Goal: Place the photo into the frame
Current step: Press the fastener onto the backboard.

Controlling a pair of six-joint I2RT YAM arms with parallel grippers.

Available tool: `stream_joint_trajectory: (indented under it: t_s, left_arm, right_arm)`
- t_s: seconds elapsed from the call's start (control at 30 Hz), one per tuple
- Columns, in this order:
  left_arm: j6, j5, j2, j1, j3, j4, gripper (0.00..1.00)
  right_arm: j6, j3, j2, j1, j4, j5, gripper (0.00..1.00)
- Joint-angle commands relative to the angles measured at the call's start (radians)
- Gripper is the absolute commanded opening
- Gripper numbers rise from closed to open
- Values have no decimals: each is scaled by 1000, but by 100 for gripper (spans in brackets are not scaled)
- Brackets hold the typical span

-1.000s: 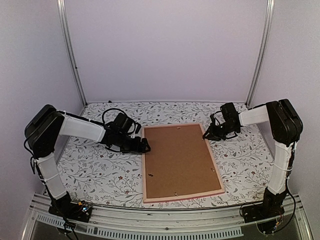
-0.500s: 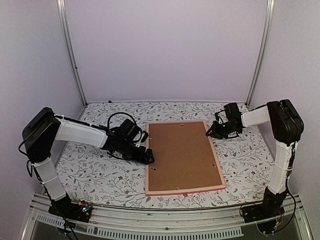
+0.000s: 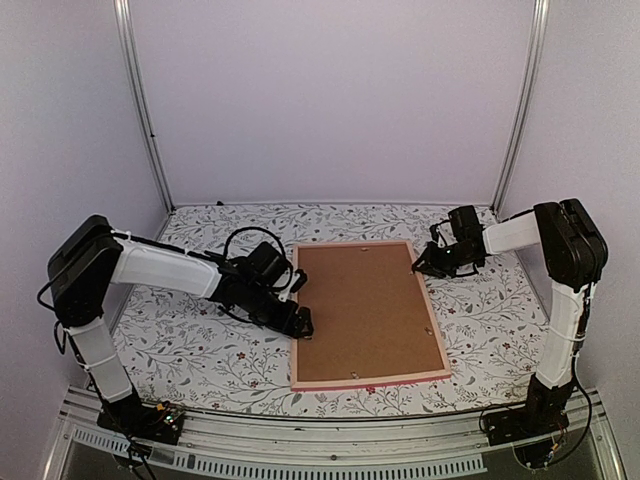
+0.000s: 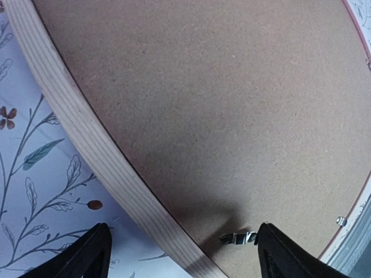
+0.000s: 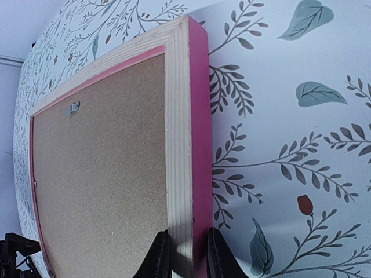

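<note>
The pink frame (image 3: 370, 381) lies face down on the floral table, with a brown backing board (image 3: 365, 310) filling it. The photo is not in view. My left gripper (image 3: 300, 322) hovers open over the frame's left rail (image 4: 93, 145). One finger is over the table and the other over the board (image 4: 220, 104), beside a small metal tab (image 4: 236, 237). My right gripper (image 3: 420, 268) is shut on the frame's right rail (image 5: 185, 116) near the far right corner. Its fingertips (image 5: 217, 258) pinch the pale back edge and the pink side.
Another metal tab (image 5: 73, 107) sits on the board near the frame's far rail. The floral tablecloth (image 3: 190, 350) spreads to both sides of the frame. White walls and metal posts (image 3: 140, 110) enclose the table's back and sides.
The frame has shifted a little to the right and away. My left gripper has slid along the left rail toward the near edge. The right gripper keeps its hold.
</note>
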Motion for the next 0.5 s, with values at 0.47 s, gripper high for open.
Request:
stream_joint_trajectory:
  t_s: [0.47]
  left_arm:
    - [16,-116,89,-64,60,-112,86]
  right_arm:
    - [16,-50,12,-19,3,3,15]
